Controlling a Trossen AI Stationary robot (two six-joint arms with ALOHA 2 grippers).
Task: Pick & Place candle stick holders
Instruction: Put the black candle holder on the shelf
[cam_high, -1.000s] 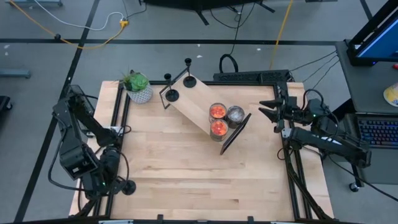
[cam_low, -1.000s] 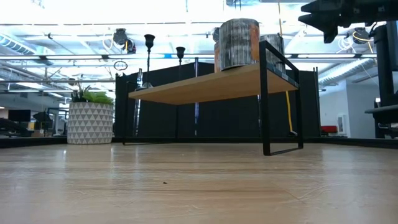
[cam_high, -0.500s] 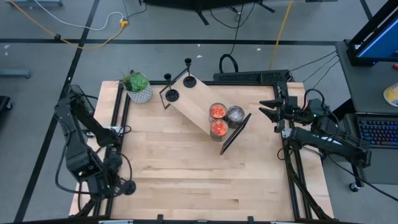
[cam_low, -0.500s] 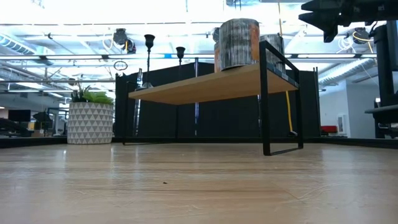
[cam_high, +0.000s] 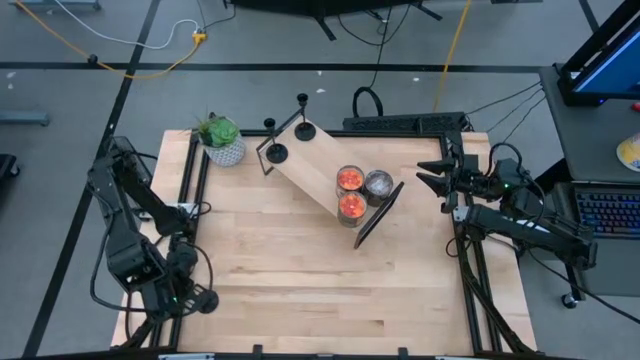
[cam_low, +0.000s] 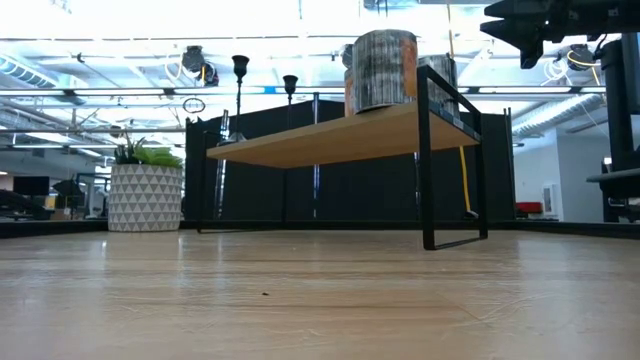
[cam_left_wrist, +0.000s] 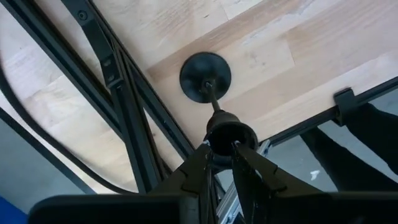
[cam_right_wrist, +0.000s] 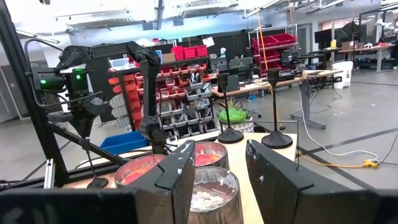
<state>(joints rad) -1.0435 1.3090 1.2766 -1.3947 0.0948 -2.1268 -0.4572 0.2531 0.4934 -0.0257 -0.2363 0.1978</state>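
Note:
At the table's near left corner my left gripper (cam_high: 193, 297) points down, shut on a black candle stick holder (cam_left_wrist: 214, 99). Its round base (cam_left_wrist: 205, 76) lies by the black frame rail. Two more candle stick holders (cam_high: 277, 153) (cam_high: 305, 130) stand by their bases on the far end of a wooden shelf (cam_high: 318, 165); the low view shows their cups (cam_low: 240, 67) (cam_low: 289, 81). My right gripper (cam_high: 428, 176) hangs level at the far right, open with nothing between its fingers (cam_right_wrist: 214, 177). My left gripper pinches the cup at the top of the holder's stem (cam_left_wrist: 229, 132) between its two fingers, coming from above and pointing down. The holder stands upright below the fingers. Its base (cam_high: 205, 300) is at the tabletop; I cannot tell whether it rests there.
Three glass jar candles (cam_high: 352, 190) stand on the shelf's near end. A potted plant (cam_high: 222, 140) sits at the far left corner. Black frame rails (cam_high: 185, 200) run along the table's left and right sides. Bare wood (cam_high: 330, 280) spreads across the middle and near side.
My left gripper has sunk a little toward the table with the candle stick holder, still shut and pointing down, then kept still.

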